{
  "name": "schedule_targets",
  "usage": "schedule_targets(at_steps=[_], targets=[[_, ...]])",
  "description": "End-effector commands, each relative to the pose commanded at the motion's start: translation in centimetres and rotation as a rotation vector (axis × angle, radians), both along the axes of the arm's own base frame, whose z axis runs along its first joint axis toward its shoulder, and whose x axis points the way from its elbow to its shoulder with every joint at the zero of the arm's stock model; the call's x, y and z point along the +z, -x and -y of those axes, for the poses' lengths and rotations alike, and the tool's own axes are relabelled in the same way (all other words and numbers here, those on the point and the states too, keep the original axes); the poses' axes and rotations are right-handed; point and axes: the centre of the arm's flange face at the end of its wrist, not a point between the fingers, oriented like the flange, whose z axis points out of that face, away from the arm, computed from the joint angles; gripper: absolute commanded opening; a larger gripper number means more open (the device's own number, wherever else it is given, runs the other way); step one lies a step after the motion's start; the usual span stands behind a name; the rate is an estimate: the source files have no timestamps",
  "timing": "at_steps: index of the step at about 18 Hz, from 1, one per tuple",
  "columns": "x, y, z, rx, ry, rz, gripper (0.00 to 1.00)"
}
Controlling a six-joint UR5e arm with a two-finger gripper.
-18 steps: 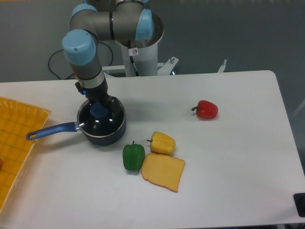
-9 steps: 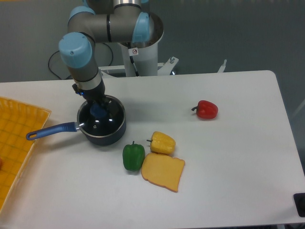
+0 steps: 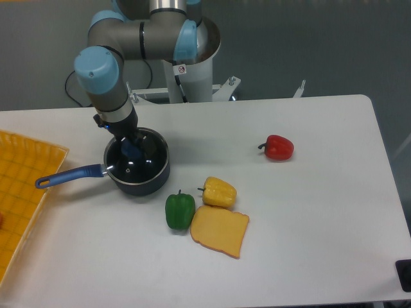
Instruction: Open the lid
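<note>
The lid (image 3: pixel 146 160) is a dark glass disc with a metal rim, lying on the dark blue saucepan (image 3: pixel 146 183) at the left of the table. The pan's long blue handle (image 3: pixel 67 175) points left. My gripper (image 3: pixel 131 146) reaches down from the upper left onto the lid's blue knob (image 3: pixel 134 153), with its fingers wide open. The lid looks level. The fingertips are partly hidden by the wrist.
A green pepper (image 3: pixel 180 210), a yellow pepper (image 3: pixel 219 191) and a slice of yellow bread (image 3: pixel 220 230) lie just right of the pan. A red pepper (image 3: pixel 278 147) lies further right. An orange tray (image 3: pixel 19 192) sits at the left edge.
The arm's wrist has shifted a little left and down over the pan. The blue knob and the lid have stayed in place.
</note>
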Motion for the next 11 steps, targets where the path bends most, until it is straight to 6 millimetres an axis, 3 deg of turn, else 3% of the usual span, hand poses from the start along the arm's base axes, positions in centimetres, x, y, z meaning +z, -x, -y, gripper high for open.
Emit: schedule_targets(at_steps=[4, 11], targets=[[-0.41, 0.01, -0.14, 0.003, 0.009, 0.003, 0.96], [-0.19, 0.12, -0.4, 0.0, 0.005, 0.003, 0.69]])
